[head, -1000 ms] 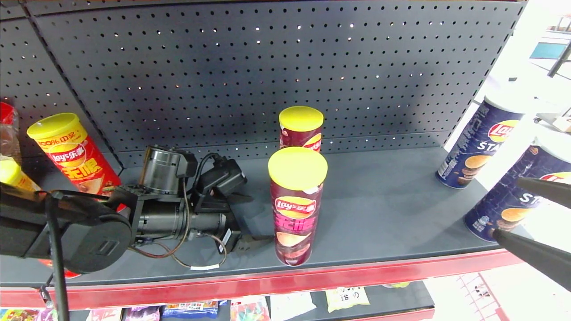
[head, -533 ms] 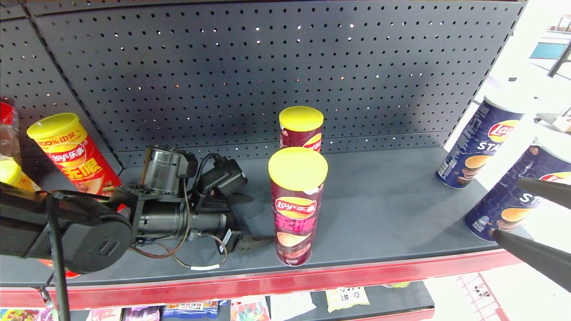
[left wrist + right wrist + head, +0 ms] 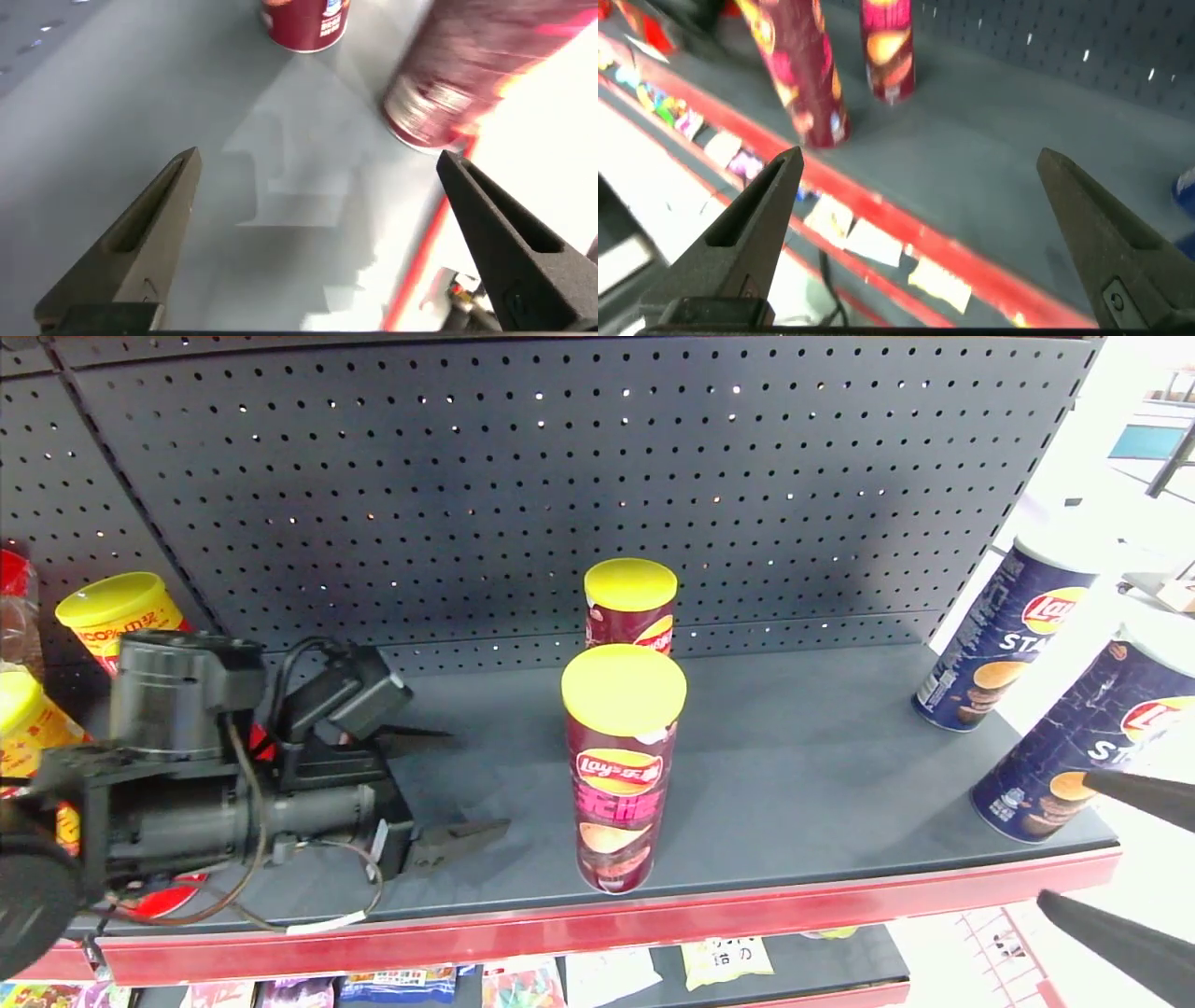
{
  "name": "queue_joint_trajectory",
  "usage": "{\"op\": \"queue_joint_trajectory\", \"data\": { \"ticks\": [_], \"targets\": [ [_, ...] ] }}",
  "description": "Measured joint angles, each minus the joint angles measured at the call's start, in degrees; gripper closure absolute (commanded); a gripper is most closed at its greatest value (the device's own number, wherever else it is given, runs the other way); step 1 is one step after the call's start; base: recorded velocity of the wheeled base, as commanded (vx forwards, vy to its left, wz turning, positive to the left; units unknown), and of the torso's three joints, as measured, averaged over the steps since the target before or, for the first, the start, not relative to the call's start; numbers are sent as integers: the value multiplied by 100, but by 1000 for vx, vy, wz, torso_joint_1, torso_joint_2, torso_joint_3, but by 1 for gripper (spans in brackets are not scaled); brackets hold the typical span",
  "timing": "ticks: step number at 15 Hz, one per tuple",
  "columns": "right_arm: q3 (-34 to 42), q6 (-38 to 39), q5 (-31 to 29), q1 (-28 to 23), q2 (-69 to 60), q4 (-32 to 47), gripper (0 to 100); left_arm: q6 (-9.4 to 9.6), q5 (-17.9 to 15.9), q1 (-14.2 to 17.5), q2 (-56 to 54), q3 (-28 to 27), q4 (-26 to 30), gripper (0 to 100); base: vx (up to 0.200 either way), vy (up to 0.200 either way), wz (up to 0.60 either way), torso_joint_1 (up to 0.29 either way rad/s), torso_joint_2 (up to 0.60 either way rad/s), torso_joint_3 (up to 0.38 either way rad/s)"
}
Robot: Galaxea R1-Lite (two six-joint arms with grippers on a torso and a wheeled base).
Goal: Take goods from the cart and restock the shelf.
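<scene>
Maroon can (image 3: 621,775) upright at shelf (image 3: 803,775) front edge, middle; second can (image 3: 628,607) behind, by back panel (image 3: 467,476). Left hand (image 3: 476,779) wide open, empty, leftward of front can. Right hand (image 3: 1064,840) open, empty, off right front corner. Placement looks done — next: back out without nudging can, fetch from cart.

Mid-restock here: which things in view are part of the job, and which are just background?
Job:
- shelf
- front maroon can and rear maroon can, upright on it
- far blue can and near blue can at its right end
- red can at the left
- left gripper and right gripper, both open, empty

Background:
- pegboard back panel
- packets on the lower level
</scene>
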Motion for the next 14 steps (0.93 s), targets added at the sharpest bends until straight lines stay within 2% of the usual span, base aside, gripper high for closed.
{"op": "queue_joint_trajectory", "data": {
  "ticks": [2, 4, 6, 8, 9, 11, 12, 14],
  "targets": [
    [39, 0, -84, -71, -484, 863, 0, -363, 235, 61, -1158, 438, 495, 0, 0, 0, 0, 0, 0, 0],
    [22, 0, -249, -254, -1108, 1848, 0, -712, 567, 99, -2484, 725, 1437, 0, 0, 0, 0, 0, 0, 0],
    [-146, 71, -486, -766, -1819, 2925, 0, -1097, 1156, 134, -4063, 807, 2988, 0, 0, 0, 0, 0, 0, 0],
    [-350, 266, -595, -1679, -2363, 3694, 0, -1541, 2048, 241, -5613, 757, 4792, 0, 0, 0, 0, 0, 0, 0],
    [-408, 358, -608, -2171, -2586, 4028, 0, -1808, 2445, 394, -6235, 722, 5506, 0, 0, 0, 0, 0, 0, 0],
    [-444, 446, -621, -3037, -3070, 4709, 0, -2243, 2879, 1100, -7118, 675, 6150, 0, 0, 0, 0, 0, 0, 0],
    [-374, 449, -634, -3252, -3318, 4826, 0, -2358, 2985, 1445, -7401, 739, 6261, 0, 0, 0, 0, 0, 0, 0],
    [-20, 384, -694, -3428, -3771, 4918, 0, -2450, 3079, 1854, -7928, 1036, 6373, 0, 0, 0, 0, 0, 0, 0]
  ]
}}
